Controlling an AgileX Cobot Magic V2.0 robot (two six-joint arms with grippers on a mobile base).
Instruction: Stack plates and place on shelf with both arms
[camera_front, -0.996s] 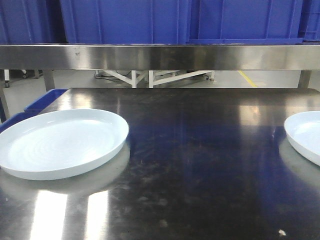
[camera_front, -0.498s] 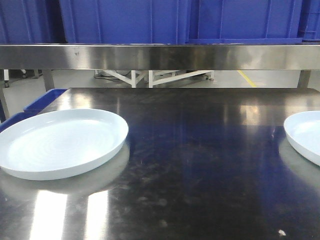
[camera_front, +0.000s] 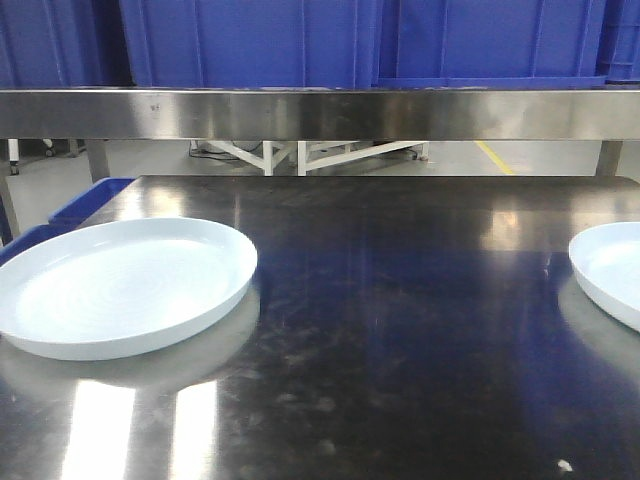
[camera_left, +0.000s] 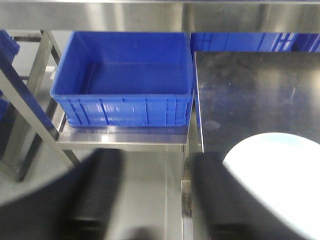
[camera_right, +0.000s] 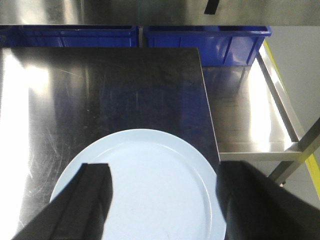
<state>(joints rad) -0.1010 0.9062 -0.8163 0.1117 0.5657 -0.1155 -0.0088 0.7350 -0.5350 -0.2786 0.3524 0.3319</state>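
No lettering, label or number can be read anywhere (crates (camera_front: 250, 40) included).

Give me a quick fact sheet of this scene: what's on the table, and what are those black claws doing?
Plates: two, white, lying apart, not stacked
Left plate: on the table's left side
Right plate: at the table's right edge
Tabletop: dark reflective steel
Shelf: steel, behind the table, blue crates on it
Left gripper: open, over the table's left edge, beside the left plate
Right gripper: open, above the right plate, holding nothing
Open blue crate: empty, on a low steel ledge left of the table
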